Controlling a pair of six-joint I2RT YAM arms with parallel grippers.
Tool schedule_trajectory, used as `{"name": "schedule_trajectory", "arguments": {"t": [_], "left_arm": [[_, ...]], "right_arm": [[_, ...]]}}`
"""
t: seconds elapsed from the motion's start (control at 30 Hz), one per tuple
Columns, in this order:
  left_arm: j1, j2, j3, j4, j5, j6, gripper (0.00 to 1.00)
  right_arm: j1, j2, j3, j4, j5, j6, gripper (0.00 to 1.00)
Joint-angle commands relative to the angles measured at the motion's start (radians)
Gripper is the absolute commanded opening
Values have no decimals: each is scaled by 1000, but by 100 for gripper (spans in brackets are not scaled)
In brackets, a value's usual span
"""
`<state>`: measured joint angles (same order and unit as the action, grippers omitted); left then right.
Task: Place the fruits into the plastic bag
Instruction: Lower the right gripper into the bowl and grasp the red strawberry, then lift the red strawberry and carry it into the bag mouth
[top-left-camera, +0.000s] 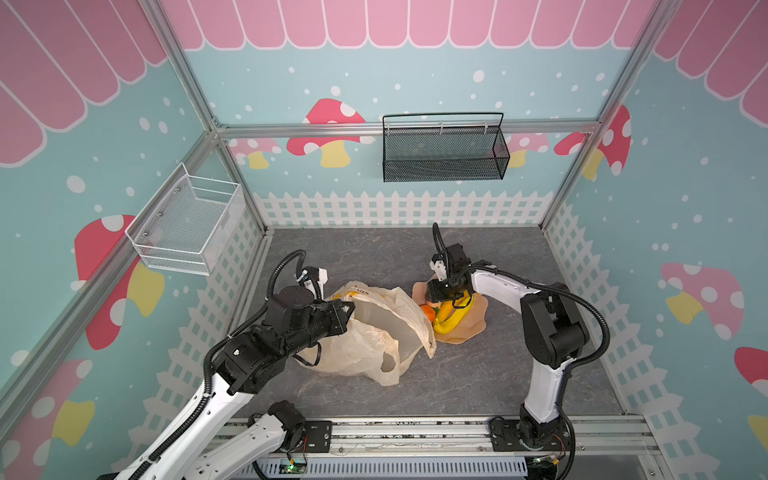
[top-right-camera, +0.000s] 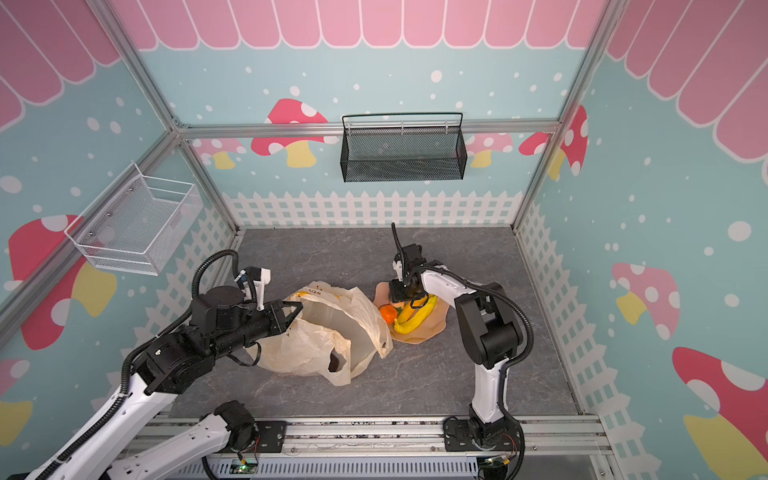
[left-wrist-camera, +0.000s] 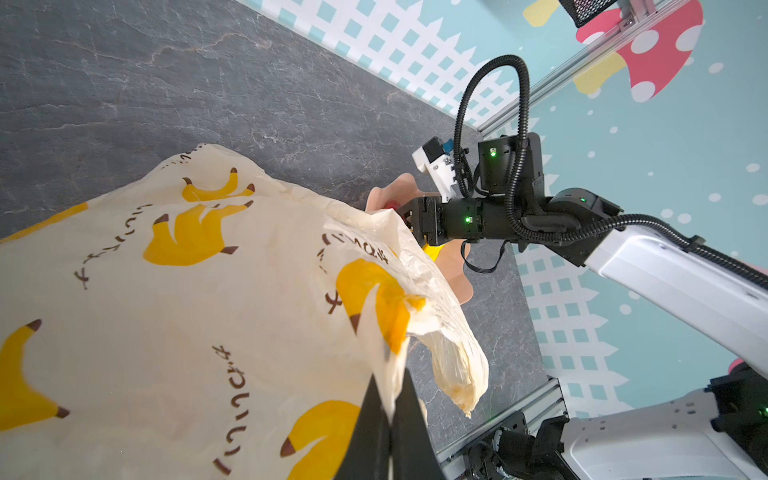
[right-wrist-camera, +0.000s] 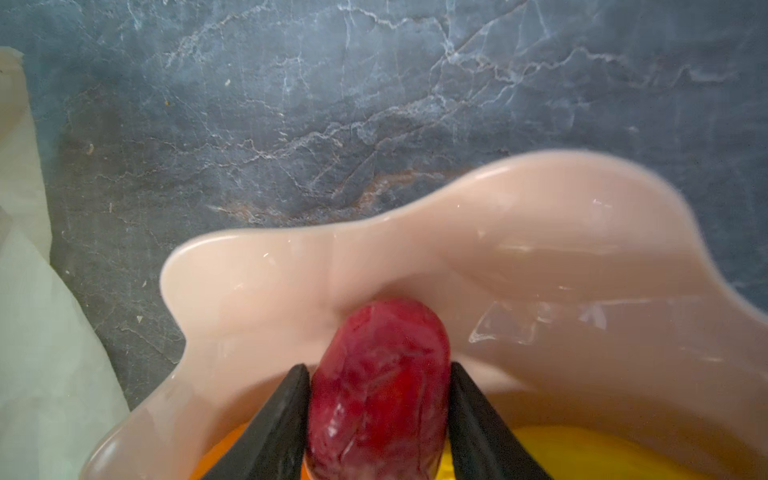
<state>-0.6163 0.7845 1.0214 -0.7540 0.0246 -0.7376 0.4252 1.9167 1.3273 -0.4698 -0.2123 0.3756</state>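
The grey marbled bench (top-left-camera: 478, 374) bears the crinkled cream plastic bag (top-left-camera: 374, 345) near its middle and, just beside it on the right, a pink wavy-edged plate (top-left-camera: 467, 330).

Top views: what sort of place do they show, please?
Probably a robot test cell dressed as a playroom. An aluminium frame holds printed mushroom walls. A left arm and a right arm stand bolted to a rail. A black mesh basket hangs behind.

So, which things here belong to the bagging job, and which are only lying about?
For the job: plastic bag, bananas, orange, peach.
Only there: pink plate, black mesh basket, white wire basket.
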Motion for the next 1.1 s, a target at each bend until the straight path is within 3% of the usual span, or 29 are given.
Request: {"name": "schedule_trajectory", "arguments": {"t": [0.0,0.4,1.07], "left_arm": [[5,-12,0,8,-18,-19,2],[5,0,2,13,-8,-13,2],[4,38,-1,47,18,-1,2]], "right_arm": [[-3,15,-14,14,-11,3,49],[-3,-73,36,-8,-5,11,32],[-4,-340,224,-53,-8,-41,32]]}}
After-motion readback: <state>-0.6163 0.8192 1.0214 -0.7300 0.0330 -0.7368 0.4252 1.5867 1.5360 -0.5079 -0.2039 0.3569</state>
